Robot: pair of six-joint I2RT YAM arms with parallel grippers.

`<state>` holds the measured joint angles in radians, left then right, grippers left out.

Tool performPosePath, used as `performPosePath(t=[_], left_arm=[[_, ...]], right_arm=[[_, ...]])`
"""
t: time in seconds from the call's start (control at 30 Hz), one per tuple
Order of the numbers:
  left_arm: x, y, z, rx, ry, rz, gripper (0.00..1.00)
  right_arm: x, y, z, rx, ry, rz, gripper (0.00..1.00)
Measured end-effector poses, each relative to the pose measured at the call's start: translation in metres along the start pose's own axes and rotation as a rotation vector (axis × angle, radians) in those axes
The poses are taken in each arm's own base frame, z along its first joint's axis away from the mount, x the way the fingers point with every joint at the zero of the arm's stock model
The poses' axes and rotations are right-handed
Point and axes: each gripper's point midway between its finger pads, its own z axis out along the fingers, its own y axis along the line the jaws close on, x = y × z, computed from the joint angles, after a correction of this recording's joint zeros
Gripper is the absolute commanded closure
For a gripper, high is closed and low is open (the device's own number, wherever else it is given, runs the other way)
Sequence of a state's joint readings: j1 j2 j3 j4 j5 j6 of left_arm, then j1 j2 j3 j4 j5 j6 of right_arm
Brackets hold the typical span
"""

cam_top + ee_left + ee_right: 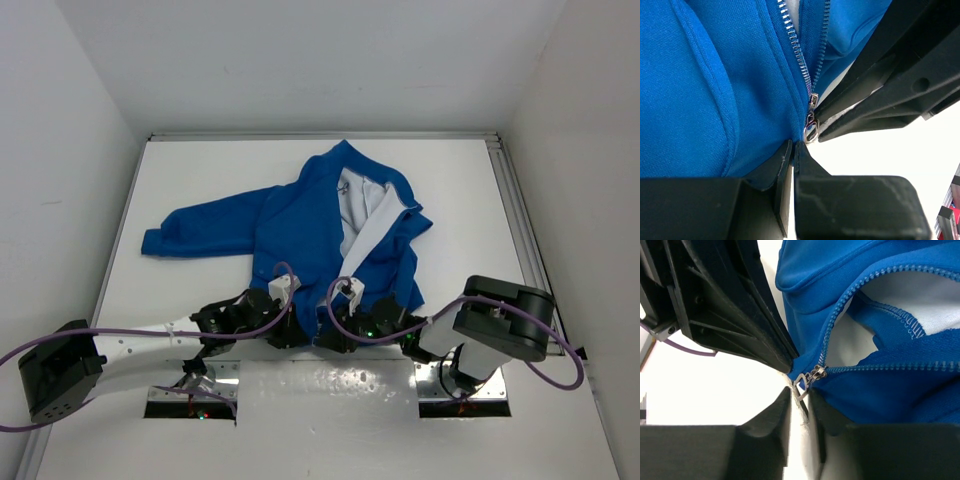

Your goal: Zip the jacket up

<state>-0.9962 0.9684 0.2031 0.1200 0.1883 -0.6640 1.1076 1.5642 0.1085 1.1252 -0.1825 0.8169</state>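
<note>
The bright blue jacket [290,220] lies flat on the white table, collar far, hem near the arms, and open in front so the white lining [362,215] shows. The metal zipper pull [811,131] sits at the bottom of the zipper, at the hem. My left gripper [303,335] is shut on the hem fabric just beside the pull, seen close in the left wrist view [793,149]. My right gripper [324,336] faces it from the right. Its jaws stand narrowly apart with the pull [801,385] at their tips [801,394]. The teeth [880,367] above are unjoined.
The left sleeve [190,235] stretches out to the left. White walls enclose the table, and a metal rail [515,220] runs along its right edge. Purple cables [150,332] loop over both arms. The other arm's fingers [880,90] crowd each wrist view.
</note>
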Motion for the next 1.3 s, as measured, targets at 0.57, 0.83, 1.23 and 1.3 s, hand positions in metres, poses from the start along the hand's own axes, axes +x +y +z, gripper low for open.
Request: performPosePath(t=[0.57, 0.83, 1.23, 1.3], left_arm=[[0.004, 0.001, 0.0, 0.011, 0.002, -0.006, 1.0], [0.004, 0.001, 0.001, 0.011, 0.004, -0.005, 1.0], [0.009, 0.007, 0.001, -0.003, 0.011, -0.003, 1.0], [0.009, 0.006, 0.001, 0.0, 0.01, -0.006, 0.91]], right_arm=[[-0.003, 0.0, 0.011, -0.001, -0.035, 0.063, 0.73], [0.0, -0.003, 0.013, 0.016, -0.038, 0.09, 0.79], [0.014, -0.017, 0.009, 0.08, -0.022, 0.181, 1.0], [0.017, -0.021, 0.004, 0.098, -0.022, 0.192, 1.0]])
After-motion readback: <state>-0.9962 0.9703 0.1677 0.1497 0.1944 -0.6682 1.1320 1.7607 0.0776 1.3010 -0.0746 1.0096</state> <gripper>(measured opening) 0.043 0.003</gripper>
